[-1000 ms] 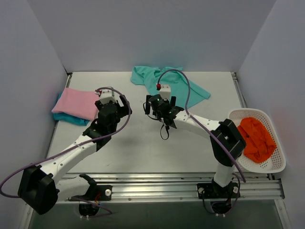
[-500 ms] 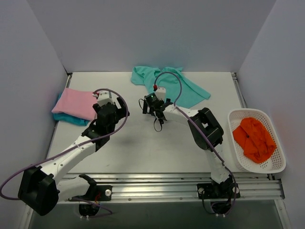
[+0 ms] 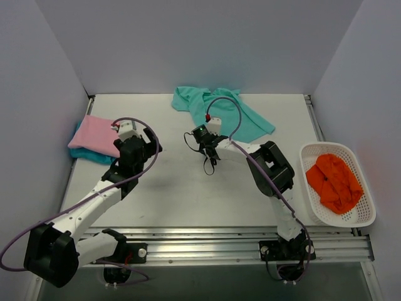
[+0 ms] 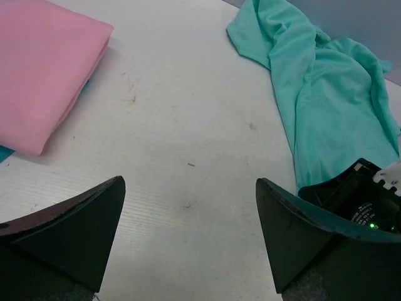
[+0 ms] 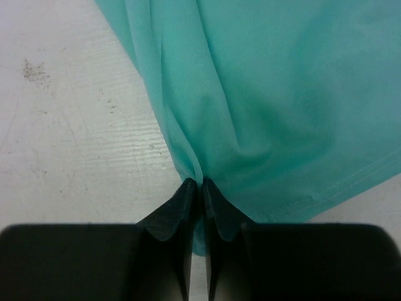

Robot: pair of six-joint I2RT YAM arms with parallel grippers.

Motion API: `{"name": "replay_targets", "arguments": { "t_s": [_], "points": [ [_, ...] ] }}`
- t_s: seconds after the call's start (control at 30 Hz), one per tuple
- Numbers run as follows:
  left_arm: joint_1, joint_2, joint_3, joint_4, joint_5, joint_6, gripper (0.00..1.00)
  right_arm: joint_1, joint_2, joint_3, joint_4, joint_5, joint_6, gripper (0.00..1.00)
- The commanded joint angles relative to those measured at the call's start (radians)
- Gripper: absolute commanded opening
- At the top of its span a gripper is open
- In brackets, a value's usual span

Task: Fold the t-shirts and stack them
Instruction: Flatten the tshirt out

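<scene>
My right tool (image 5: 200,183) is closed to a thin pinch, and a fold of the mint-teal t-shirt (image 5: 276,88) is gripped between its tips, right at the shirt's near-left hem. From that pinch the cloth rises in creases. To its left the hem runs along white bench (image 5: 69,125), which carries a few dark specks.

Seen from above, the mint-teal t-shirt lies crumpled and spread at the far middle of the bench, close to the back wall. One corner reaches out to the right.

My left tool (image 4: 188,185) stands wide open with nothing in it, hanging over the bench surface. The pink t-shirt (image 4: 44,69) lies to its far left and the mint-teal t-shirt to its far right, with a broad stretch of bench showing between them.

The pink t-shirt is folded flat near the left wall. It sits on the darker turquoise t-shirt (image 3: 88,155), whose edge peeks out along the near-left side.

A white basket (image 3: 366,216) holding orange cloth (image 3: 335,182) sits at the bench's right edge, well apart from both tools.
</scene>
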Motion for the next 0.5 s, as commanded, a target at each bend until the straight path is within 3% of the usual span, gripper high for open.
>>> {"name": "replay_targets", "arguments": {
  "t_s": [0.0,0.03,0.3,0.47],
  "points": [
    [0.025,-0.026,-0.011,0.046,0.024,-0.020,0.94,0.001,0.037,-0.047,-0.124,-0.019,0.031,0.04],
    [0.031,-0.027,-0.013,0.046,0.030,-0.022,0.94,0.000,0.049,-0.047,-0.129,-0.018,0.030,0.00],
    [0.075,0.037,0.024,0.062,0.054,0.029,0.94,0.009,-0.011,-0.081,-0.169,0.019,0.028,0.00],
    [0.107,0.317,0.286,0.075,0.230,0.131,0.94,0.029,-0.199,-0.140,-0.198,0.094,0.013,0.00]
  ]
}}
